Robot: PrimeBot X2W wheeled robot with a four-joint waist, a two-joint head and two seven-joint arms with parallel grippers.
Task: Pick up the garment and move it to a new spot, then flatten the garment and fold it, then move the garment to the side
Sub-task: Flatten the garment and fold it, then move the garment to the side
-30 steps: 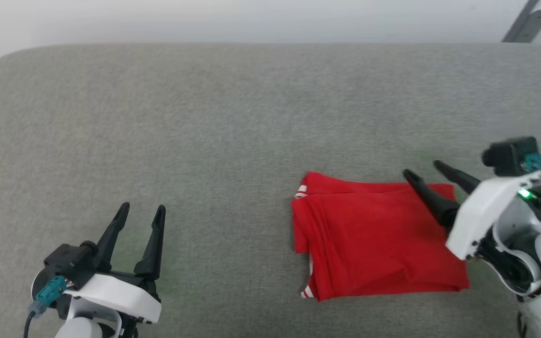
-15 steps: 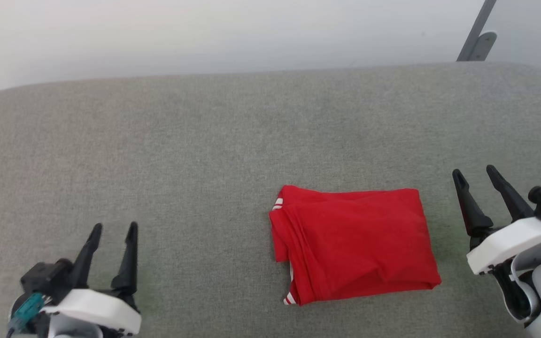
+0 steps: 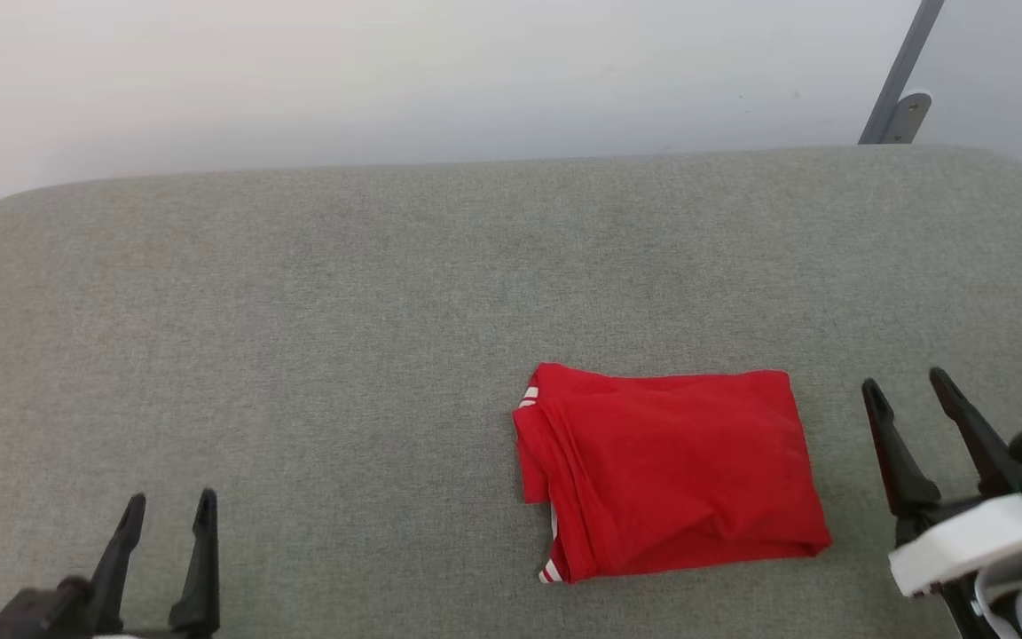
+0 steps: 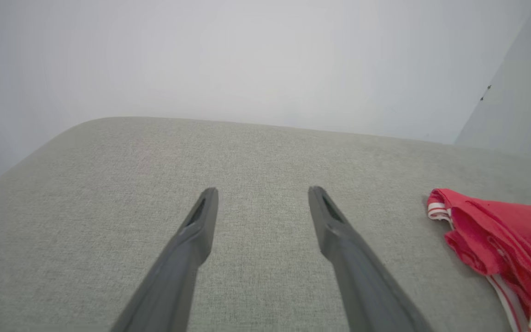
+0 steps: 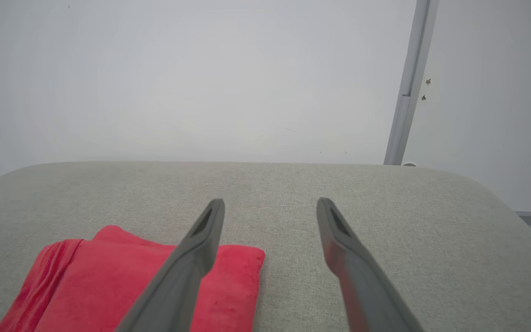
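While the right gripper (image 3: pixel 904 382) gapes, the garment (image 3: pixel 671 470) lies beside it.

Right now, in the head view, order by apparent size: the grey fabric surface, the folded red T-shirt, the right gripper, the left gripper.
1. Grey fabric surface.
2. Folded red T-shirt.
3. Right gripper.
4. Left gripper; both cut by the frame.

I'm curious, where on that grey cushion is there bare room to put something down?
The widest bare stretch of the grey cushion runs from the red shirt leftward to the rounded edge, above the open left end effector. The strip between shirt and wall is bare too. Tightest: the gap between shirt and open right end effector.
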